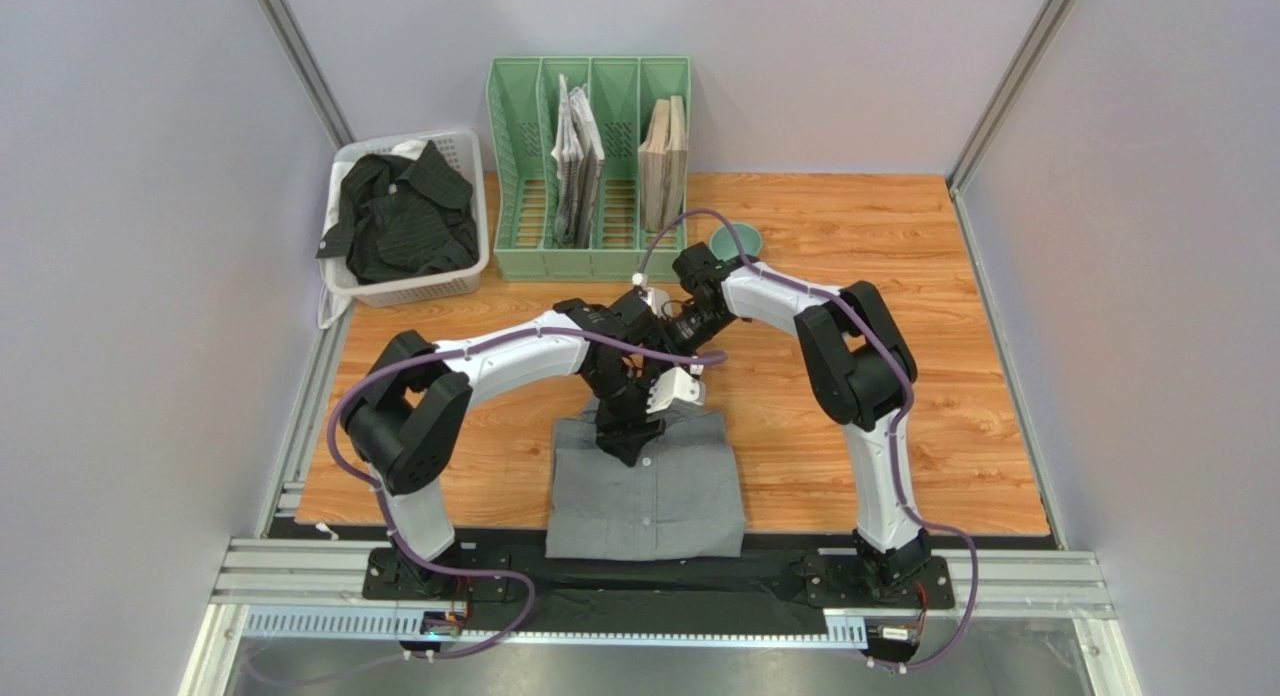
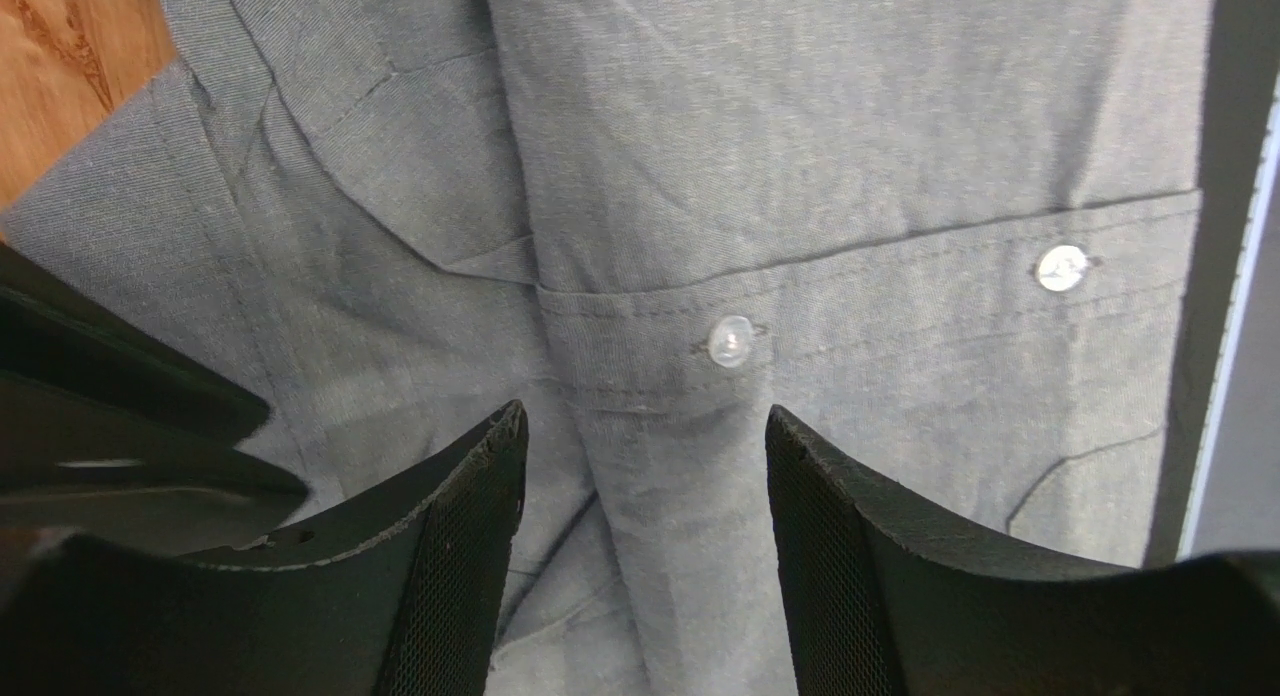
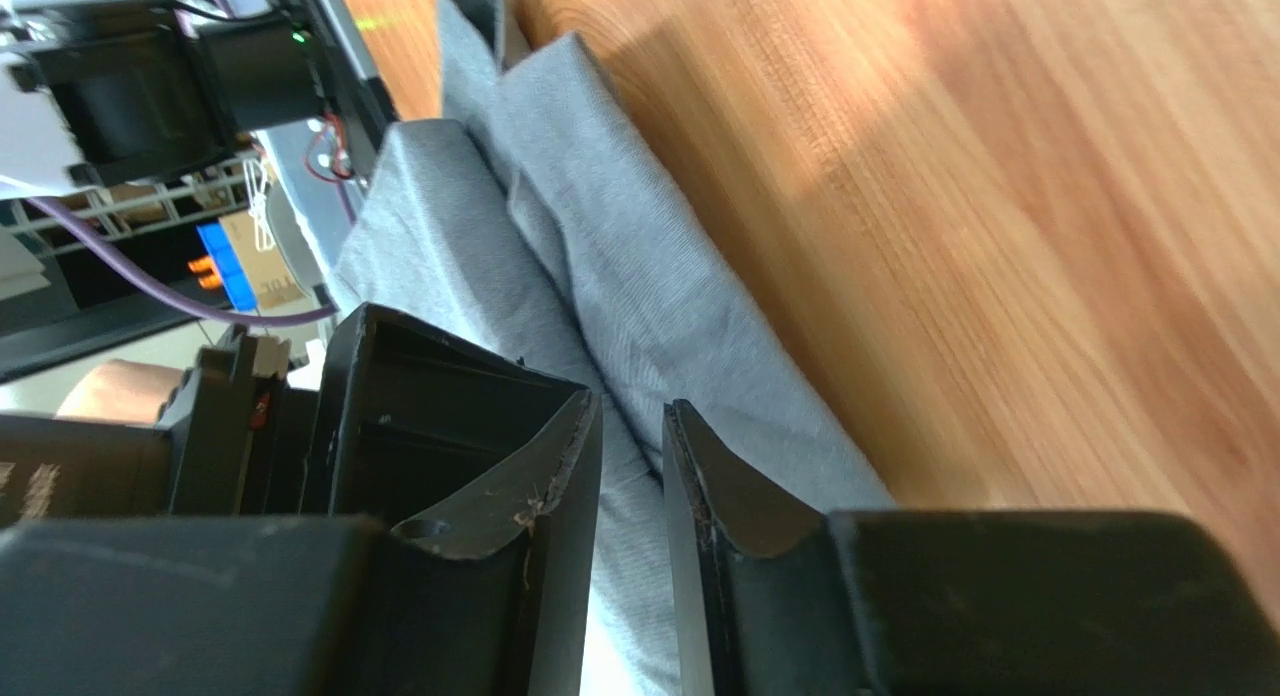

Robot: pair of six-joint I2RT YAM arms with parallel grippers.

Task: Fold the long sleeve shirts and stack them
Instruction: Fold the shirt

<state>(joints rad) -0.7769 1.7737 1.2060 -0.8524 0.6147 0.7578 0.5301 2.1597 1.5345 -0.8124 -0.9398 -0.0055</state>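
Note:
The mid-grey long sleeve shirt (image 1: 646, 494) lies folded into a rectangle at the table's near edge, button placket (image 2: 721, 341) facing up. My left gripper (image 2: 646, 419) hovers open over the placket near the collar end (image 1: 627, 438), with nothing between its fingers. My right gripper (image 3: 634, 404) is low at the shirt's far edge (image 1: 676, 389). Its jaws stand a narrow gap apart, and grey cloth (image 3: 631, 276) shows beyond them. The black shirt (image 1: 398, 216) lies crumpled in the white basket (image 1: 451, 284) at the back left.
A green slotted file rack (image 1: 589, 171) holding folded clothes stands at the back centre, with a small teal bowl (image 1: 739, 242) to its right. Bare wood (image 1: 902, 411) lies right of the shirt. Grey walls enclose the table.

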